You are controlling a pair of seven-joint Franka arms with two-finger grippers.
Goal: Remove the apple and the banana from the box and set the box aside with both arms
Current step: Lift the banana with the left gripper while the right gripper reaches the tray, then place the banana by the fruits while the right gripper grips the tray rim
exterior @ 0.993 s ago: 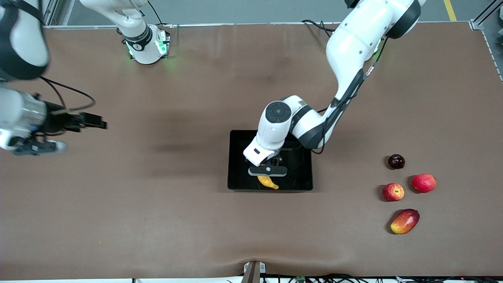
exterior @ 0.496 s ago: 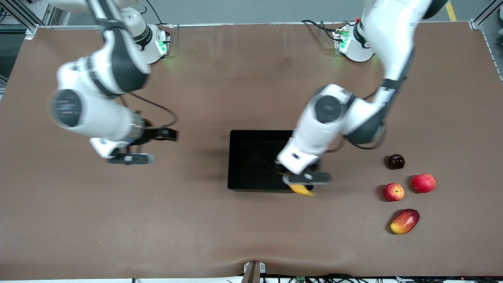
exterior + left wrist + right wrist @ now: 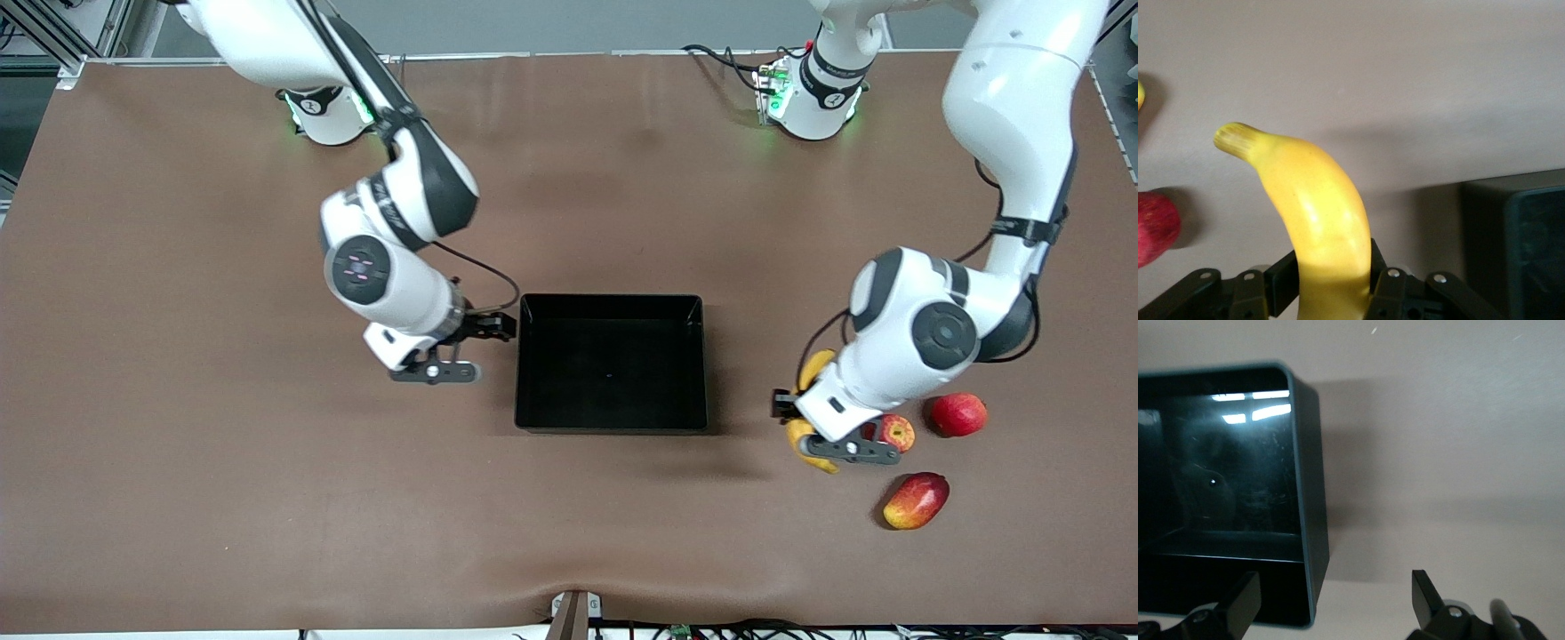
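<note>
L pincer [image 3: 834, 447] grips banana [image 3: 1313, 223] by apple [image 3: 896, 432]; R pincer [image 3: 435, 372] open beside box [image 3: 612, 424].

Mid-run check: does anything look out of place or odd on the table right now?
Yes. The box holds nothing, while the left gripper, shut on the banana, is over the apple and other loose fruit. The right gripper is open beside the box.

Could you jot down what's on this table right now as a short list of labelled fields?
Tray: glossy black rectangular plastic tray, nothing in it
Left pincer: shut on the long curved yellow banana, beside the loose fruit
Right pincer: open, holding nothing, beside the tray
Loose fruit: small streaked red apple, plain red round fruit, oval red-yellow mango
</note>
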